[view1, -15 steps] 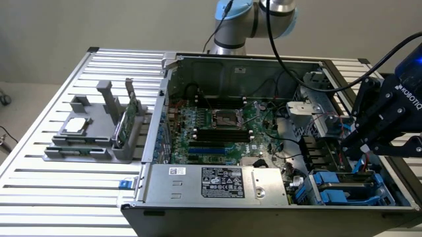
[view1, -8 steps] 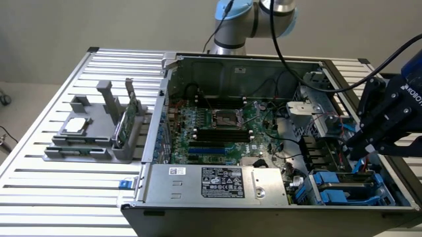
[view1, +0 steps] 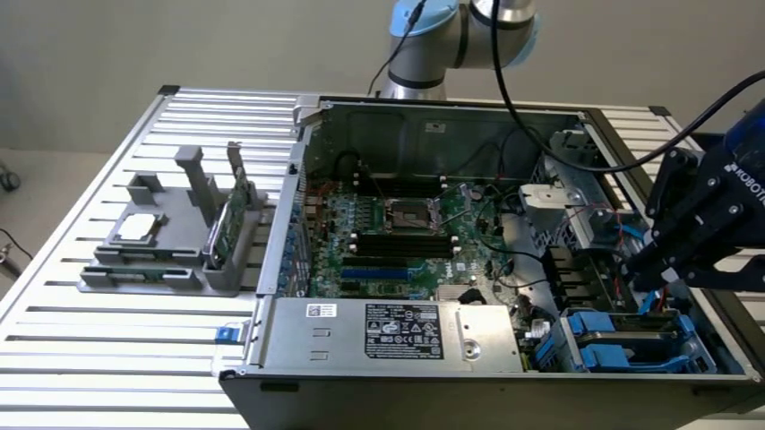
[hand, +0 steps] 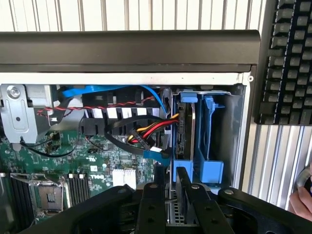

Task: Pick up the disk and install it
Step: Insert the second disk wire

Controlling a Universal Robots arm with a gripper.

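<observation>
My gripper (view1: 655,288) hangs over the drive bay (view1: 622,345) in the corner of the open computer case (view1: 395,134) at the exterior view's right. The jaws are part open, with nothing held between the black fingers (hand: 152,204). A blue cable connector peeks out under the gripper. Straight ahead of it in the wrist view stands the bay (hand: 229,131), with a drive in a blue carrier (hand: 186,127) in one slot and a blue carrier (hand: 209,168) beside it. How deep the disk sits I cannot tell.
Red, yellow and black cables (hand: 146,131) run close beside the bay. The motherboard (view1: 395,233) fills the case floor, the power supply (view1: 407,331) its front. A grey fixture (view1: 167,242) with parts stands at the exterior view's left. A keyboard (hand: 287,63) and a person's hand (hand: 301,197) lie beyond the case wall.
</observation>
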